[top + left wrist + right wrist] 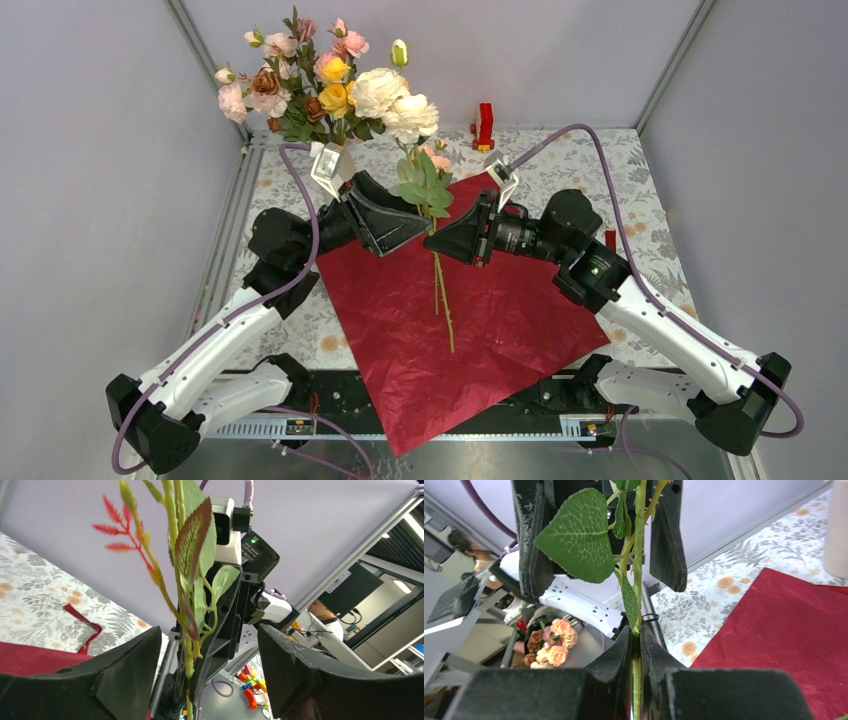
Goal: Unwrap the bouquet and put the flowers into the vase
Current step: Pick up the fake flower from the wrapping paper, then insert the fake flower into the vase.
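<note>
One wide sheet of dark red paper (480, 330) lies flat on the table, fully opened. Most flowers (310, 85) stand bunched at the back left, and the vase (838, 535) shows only as a cream edge. A single long stem (441, 290) hangs over the paper. The right gripper (636, 636) pinches it mid-length, and the left gripper (210, 630) is spread either side of it. The stem looks light, wiry and top-heavy, so it is best gripped on bare stalk below the leaves.

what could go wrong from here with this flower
1. The right hand pinches the stem at its fingertips only; the leafy stem could pivot or slip.
2. The left hand stands open around the same stem, close by; the hands could bump.
3. The vase already holds many flowers; a clumsy insert might tip it.
</note>
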